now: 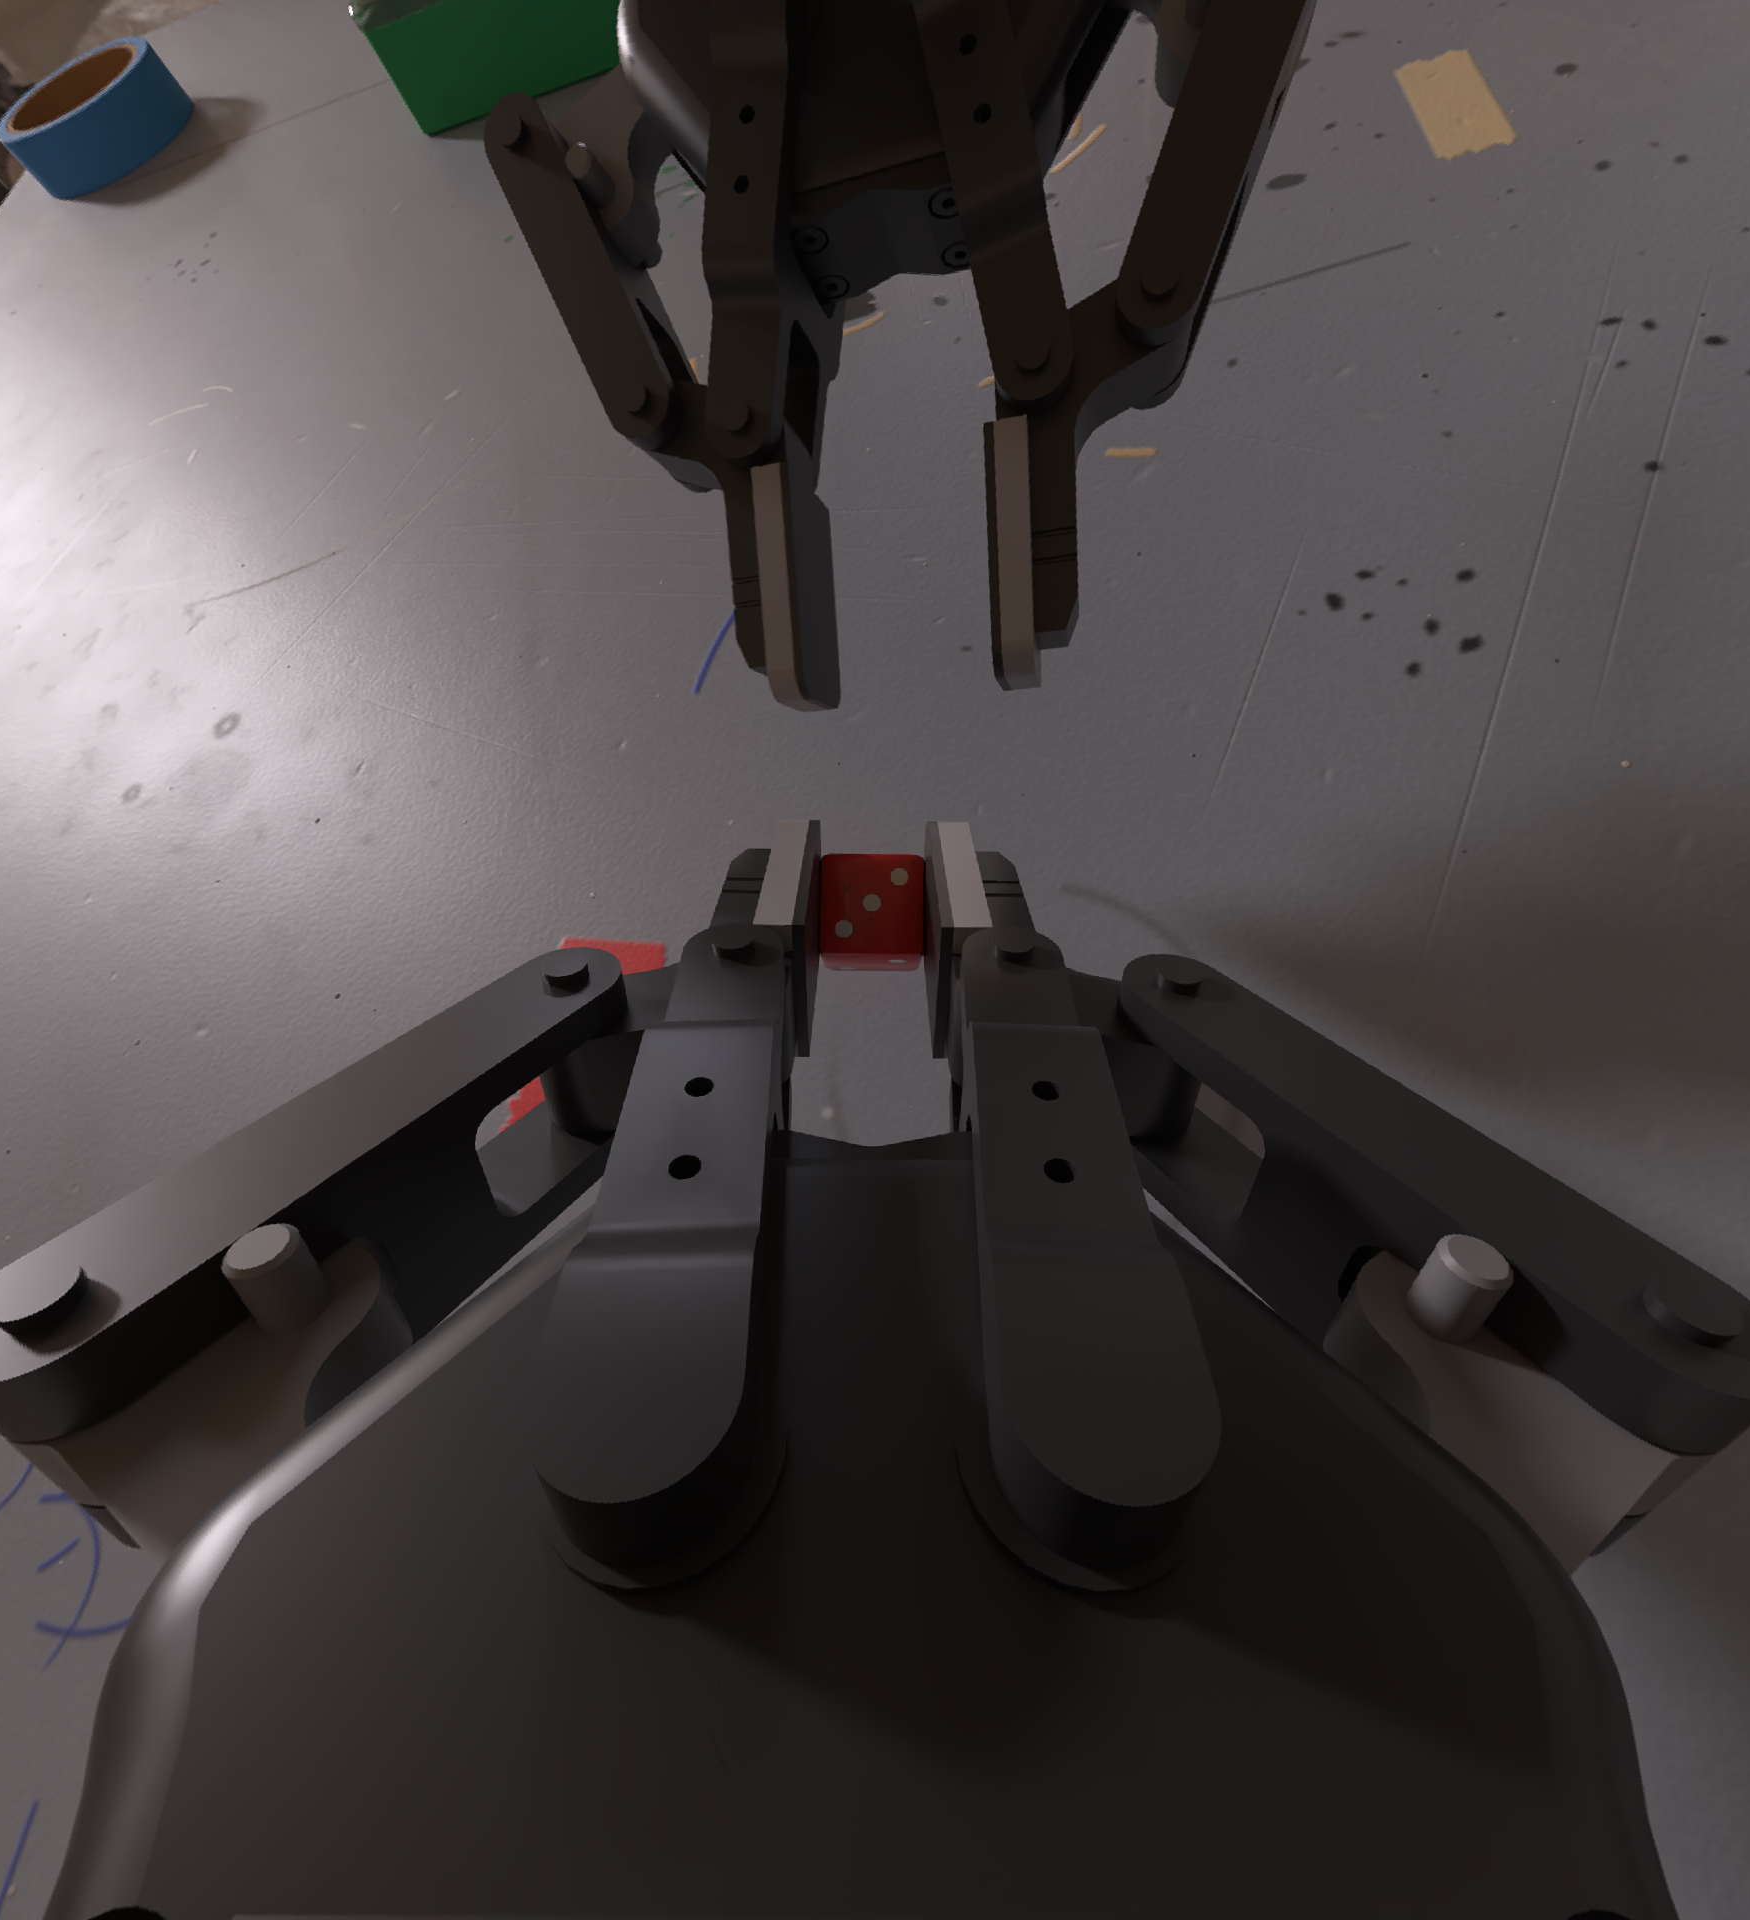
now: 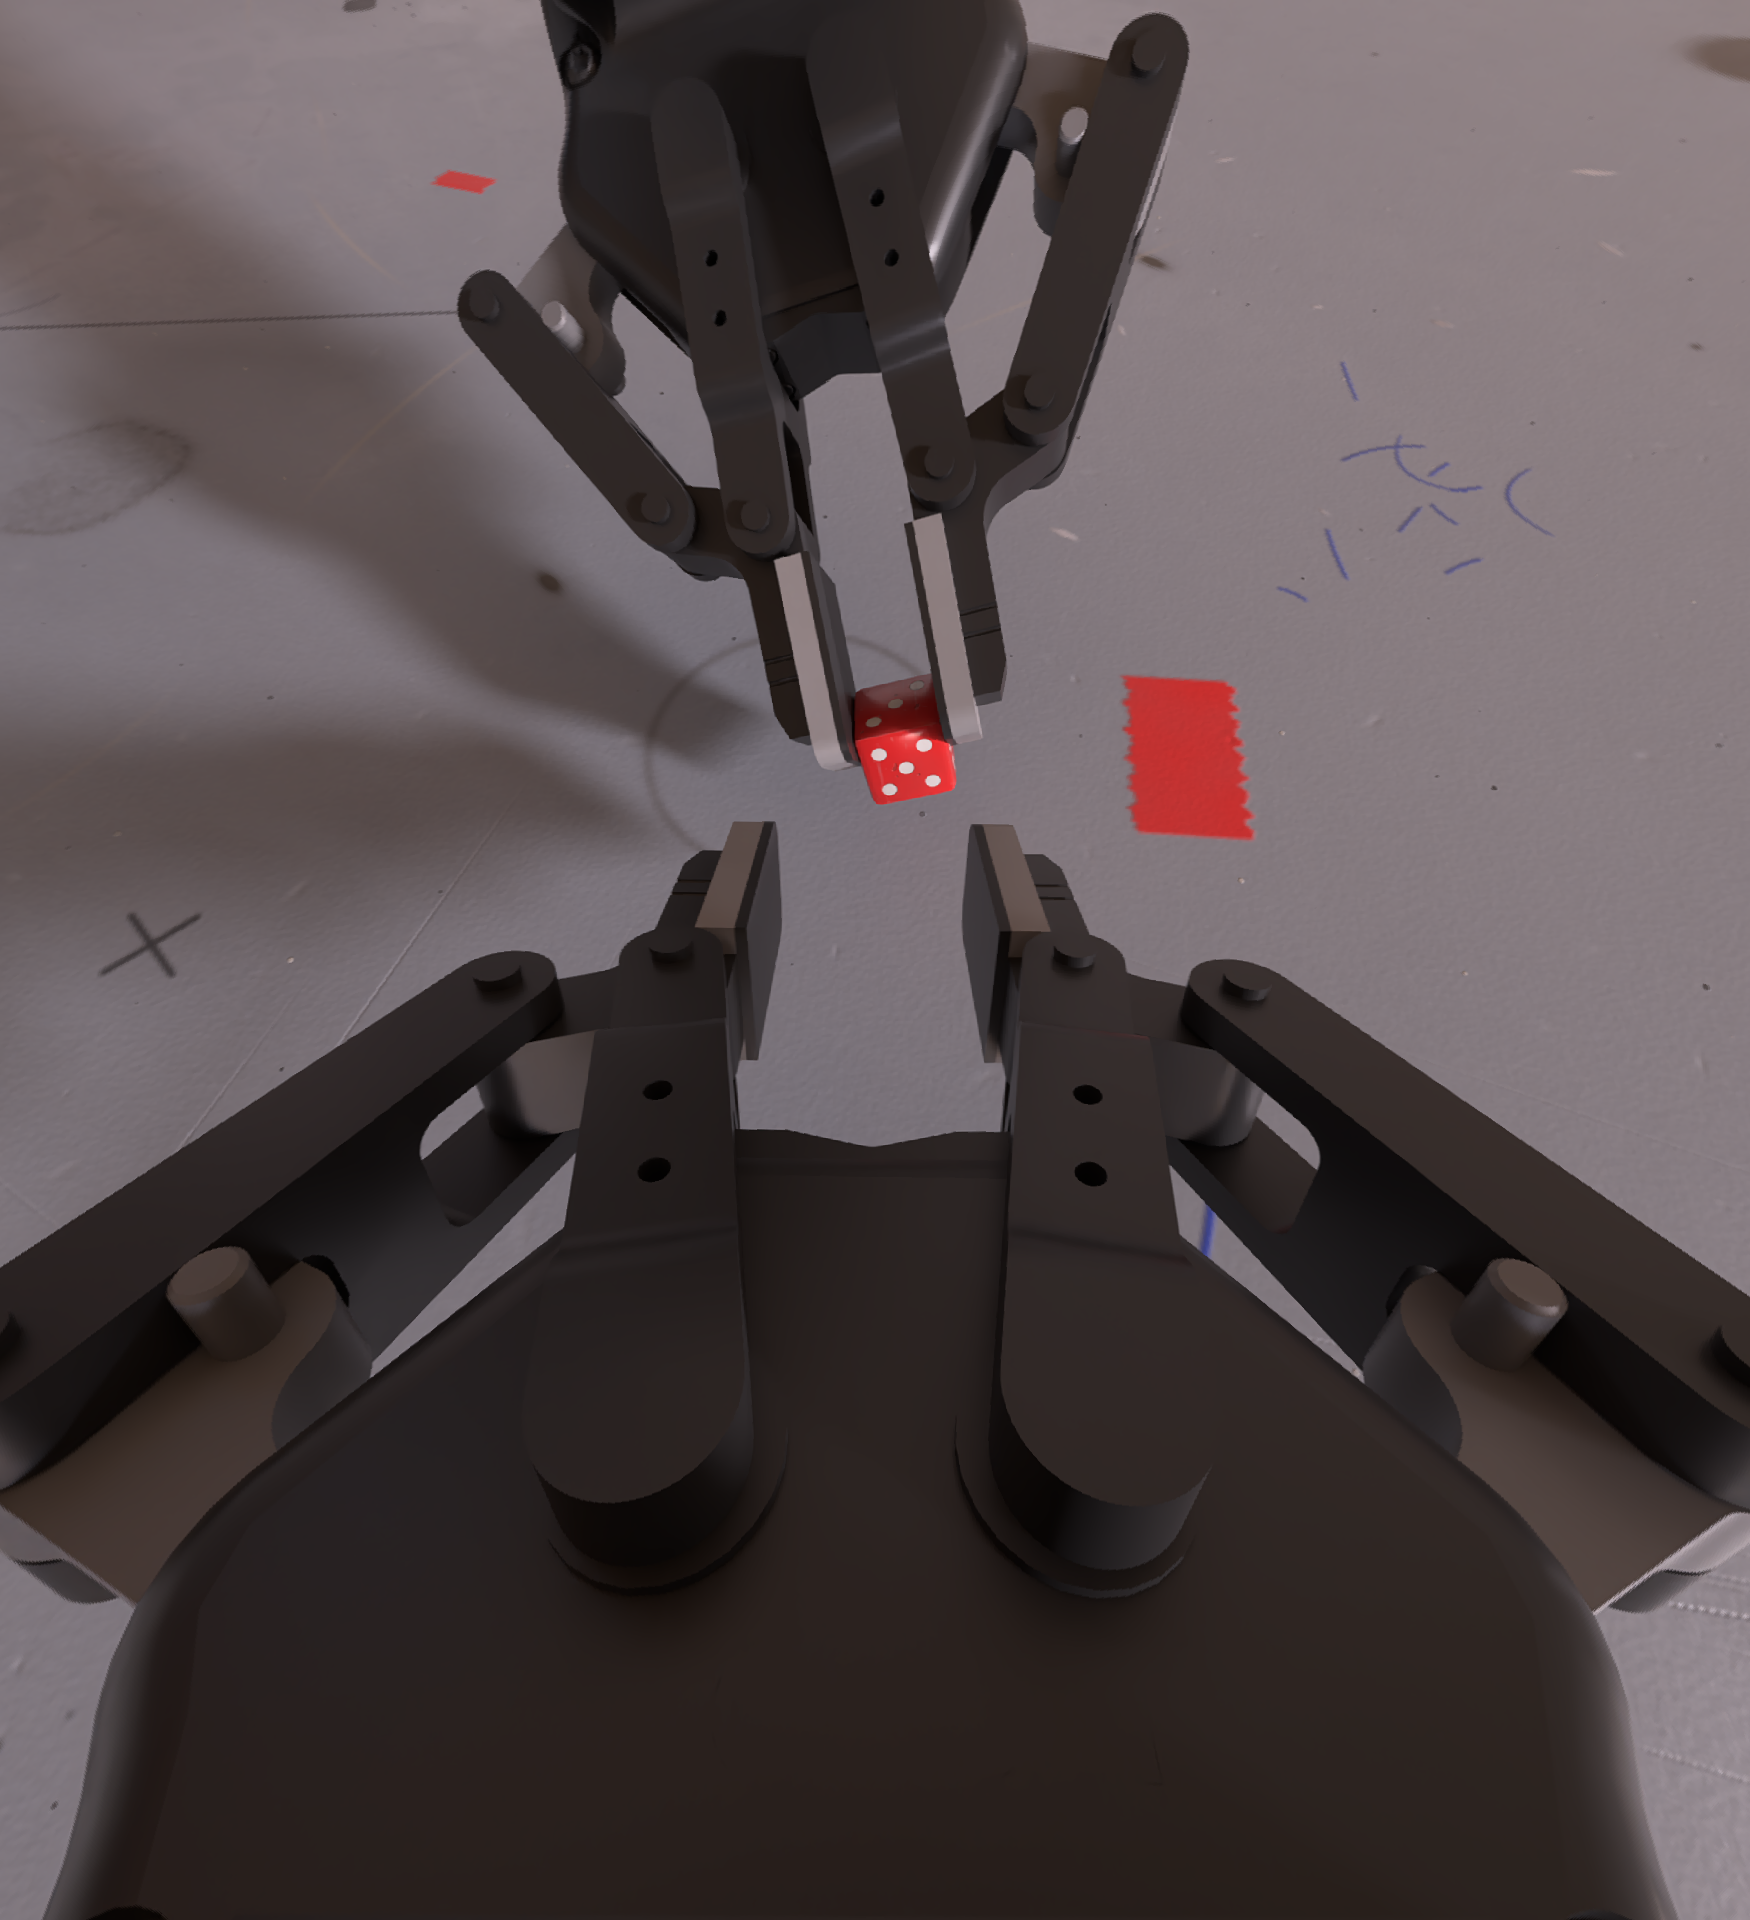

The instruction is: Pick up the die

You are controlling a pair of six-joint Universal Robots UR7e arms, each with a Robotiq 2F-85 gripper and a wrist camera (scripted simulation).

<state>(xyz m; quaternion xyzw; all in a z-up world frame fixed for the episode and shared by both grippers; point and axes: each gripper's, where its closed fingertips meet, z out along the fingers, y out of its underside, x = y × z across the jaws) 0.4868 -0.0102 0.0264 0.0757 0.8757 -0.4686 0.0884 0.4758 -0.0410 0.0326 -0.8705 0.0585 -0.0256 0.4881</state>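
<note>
The left gripper (image 1: 871, 894) clamps the red die (image 1: 872, 910) at its fingertips above the table (image 1: 331, 623); the right gripper (image 2: 871, 883) hangs just beside it, fingers apart and empty. So shallow a pinch could let the die slip or twist free, and the close grippers could collide.

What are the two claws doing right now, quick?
Left gripper: shut on the die.
Right gripper: open, holding nothing, facing the die.
</note>
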